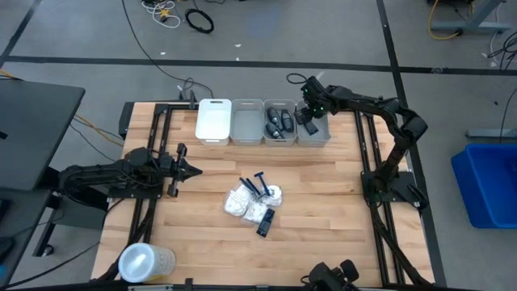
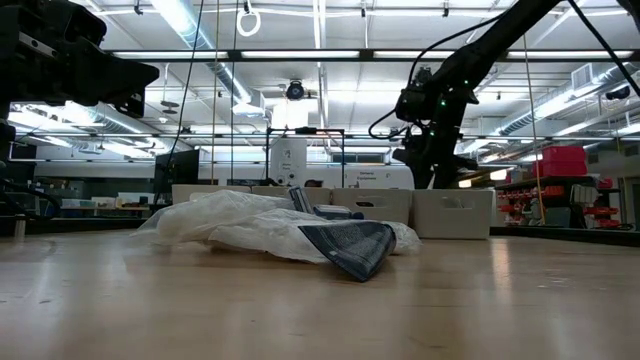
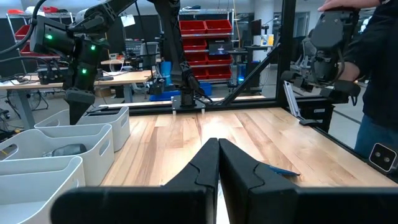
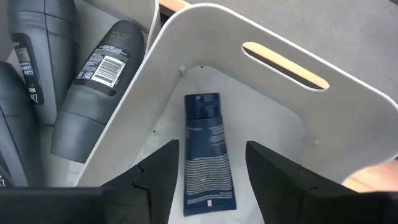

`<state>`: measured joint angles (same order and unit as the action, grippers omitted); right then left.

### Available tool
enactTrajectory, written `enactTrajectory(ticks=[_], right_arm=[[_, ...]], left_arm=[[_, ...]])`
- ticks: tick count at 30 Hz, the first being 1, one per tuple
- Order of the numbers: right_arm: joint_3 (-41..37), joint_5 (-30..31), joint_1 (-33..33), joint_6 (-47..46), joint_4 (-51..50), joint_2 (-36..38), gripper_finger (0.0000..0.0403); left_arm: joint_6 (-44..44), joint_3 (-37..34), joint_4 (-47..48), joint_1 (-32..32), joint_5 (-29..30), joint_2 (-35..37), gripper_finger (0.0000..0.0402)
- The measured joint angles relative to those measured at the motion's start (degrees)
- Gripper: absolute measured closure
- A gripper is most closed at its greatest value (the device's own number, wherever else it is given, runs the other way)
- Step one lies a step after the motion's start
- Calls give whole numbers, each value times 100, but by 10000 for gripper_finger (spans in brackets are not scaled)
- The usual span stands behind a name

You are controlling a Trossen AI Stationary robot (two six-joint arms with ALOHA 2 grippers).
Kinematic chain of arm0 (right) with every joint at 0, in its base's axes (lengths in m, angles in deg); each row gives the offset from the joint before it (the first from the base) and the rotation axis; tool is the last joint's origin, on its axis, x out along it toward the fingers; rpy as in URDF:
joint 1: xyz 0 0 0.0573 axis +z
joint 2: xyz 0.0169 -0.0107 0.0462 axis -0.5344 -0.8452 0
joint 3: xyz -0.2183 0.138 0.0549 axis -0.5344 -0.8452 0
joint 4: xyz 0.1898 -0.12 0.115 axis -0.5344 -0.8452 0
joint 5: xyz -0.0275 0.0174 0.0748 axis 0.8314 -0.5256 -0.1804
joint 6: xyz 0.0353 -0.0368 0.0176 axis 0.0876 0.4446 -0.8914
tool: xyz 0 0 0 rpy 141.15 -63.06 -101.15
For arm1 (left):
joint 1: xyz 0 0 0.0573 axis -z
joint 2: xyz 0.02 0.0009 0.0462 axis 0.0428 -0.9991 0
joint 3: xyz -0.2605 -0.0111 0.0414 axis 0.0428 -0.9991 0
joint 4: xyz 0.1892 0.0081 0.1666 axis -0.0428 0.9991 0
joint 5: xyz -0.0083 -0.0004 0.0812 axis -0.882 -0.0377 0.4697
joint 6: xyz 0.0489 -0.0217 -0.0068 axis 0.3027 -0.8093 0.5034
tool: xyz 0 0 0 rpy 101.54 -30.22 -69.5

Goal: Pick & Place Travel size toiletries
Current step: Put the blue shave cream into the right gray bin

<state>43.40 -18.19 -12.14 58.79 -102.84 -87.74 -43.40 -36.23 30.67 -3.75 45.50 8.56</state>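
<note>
The travel size toiletries lie in a loose pile at mid-table: dark blue razors (image 1: 257, 186), white crinkly packets (image 1: 242, 204) and a dark oblong container (image 1: 265, 222). My right gripper (image 4: 211, 168) hangs open, pointing steeply down into the rightmost white bin (image 1: 317, 136). A dark blue tube (image 4: 208, 149) lies flat on that bin's floor, seen between the fingers and apart from both. The neighbouring bin (image 1: 280, 136) holds grey oblong containers (image 4: 93, 93). My left gripper (image 1: 194, 170) waits shut and level at the table's left.
Two more white bins (image 1: 214, 121) (image 1: 247, 121) stand in the row along the far edge. A large clear lidded tub (image 1: 145, 263) sits at the near left corner. A person (image 3: 373, 62) stands beyond the table's near side. Bare wood surrounds the pile.
</note>
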Motion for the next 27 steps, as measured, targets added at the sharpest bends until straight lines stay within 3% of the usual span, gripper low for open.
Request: enactTrajectory(ticks=[12,27], right_arm=[[0,15,474,356,267,665,185],[0,-2,1499,1082,390,955,213]], left_arm=[[0,2,-2,1,0,-2,386],[0,2,-2,2,0,0,386]])
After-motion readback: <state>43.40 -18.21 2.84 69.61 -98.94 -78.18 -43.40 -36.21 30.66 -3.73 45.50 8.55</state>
